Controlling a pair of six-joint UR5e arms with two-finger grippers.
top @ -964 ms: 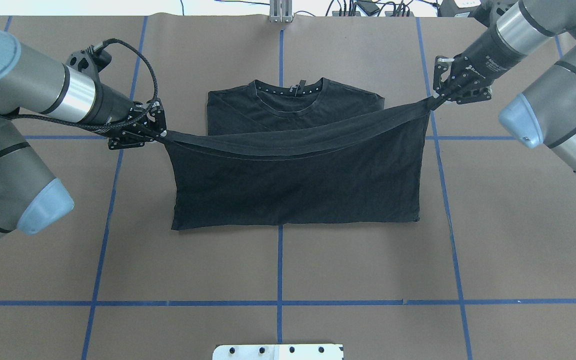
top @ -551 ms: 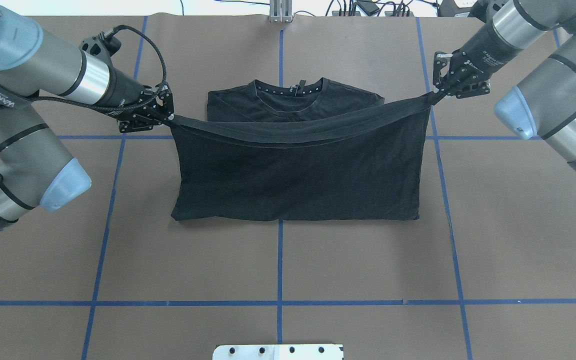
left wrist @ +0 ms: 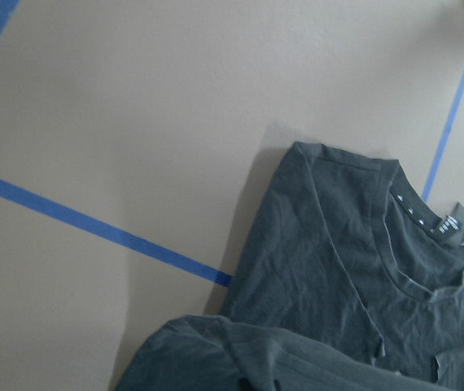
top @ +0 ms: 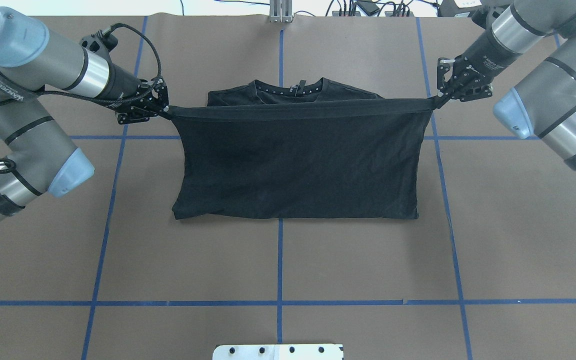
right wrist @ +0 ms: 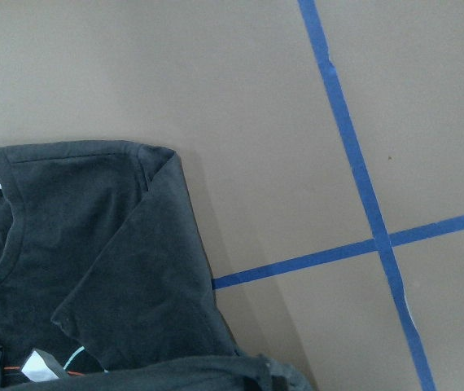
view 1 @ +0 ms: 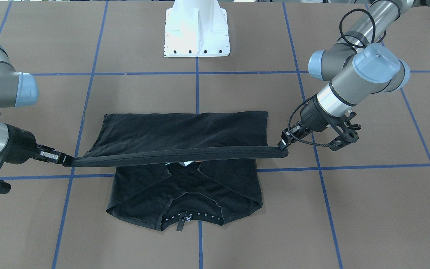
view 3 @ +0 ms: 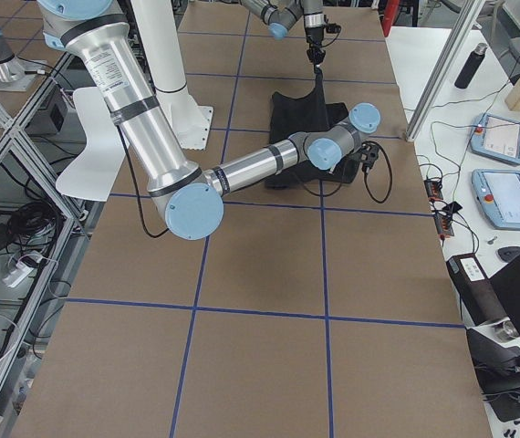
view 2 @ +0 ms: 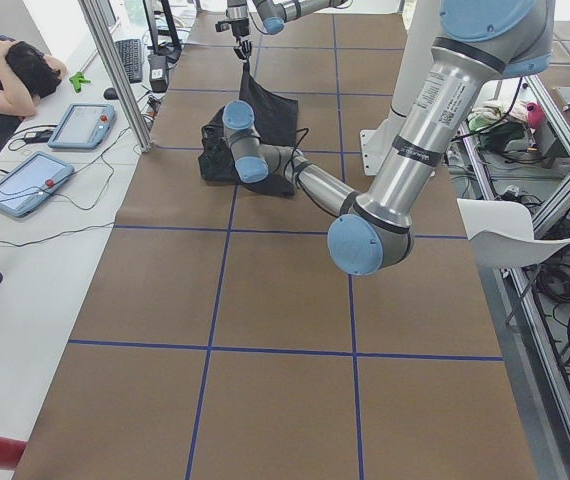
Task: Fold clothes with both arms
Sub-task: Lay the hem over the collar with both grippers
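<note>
Over the far collar (top: 290, 89) | my left claw (top: 162, 108) and right claw (top: 442, 95) pinched shut on T-shirt (top: 298, 165) hem corners | hem moved farther, sag pulled taut | I judge lay-down next.

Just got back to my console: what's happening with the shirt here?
The robot is mid-fold on the black T-shirt. The left gripper and right gripper each pinch a corner of the hem, holding it taut in the air near the collar. The sleeves are already folded in; the hem is not yet laid down on the table.
</note>
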